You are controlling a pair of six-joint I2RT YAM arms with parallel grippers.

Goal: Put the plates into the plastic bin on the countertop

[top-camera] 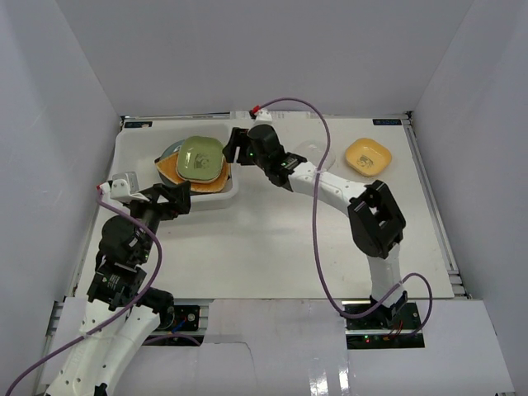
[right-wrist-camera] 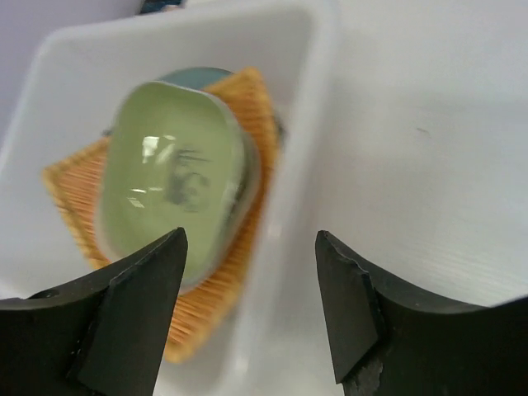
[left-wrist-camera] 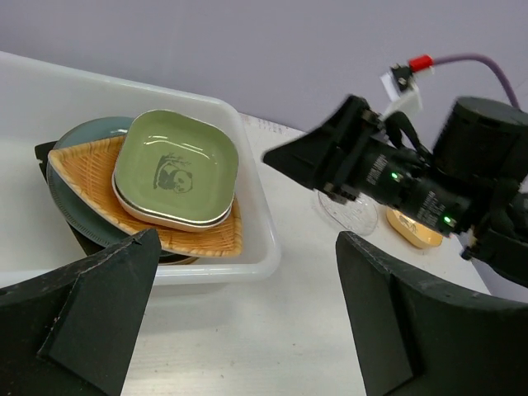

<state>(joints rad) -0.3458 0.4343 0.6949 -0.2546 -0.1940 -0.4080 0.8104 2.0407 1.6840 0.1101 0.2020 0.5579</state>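
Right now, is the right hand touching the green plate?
Apart. The left wrist view shows the bin's wall between the right hand and the green plate.

Robot test cell in a lab, not a home kitchen. A white table is boxed in by plain white walls on its left, right and far sides. Metal rails run along the table's edges. Two white-and-black robot arms are bolted at the near edge, the left arm and the right arm, each trailing a loose purple cable. Small green lights glow on the right arm's wrist. Household items serve as props: stacked dishes in a plastic bin toward the far left corner, and a yellow dish near the far right corner.
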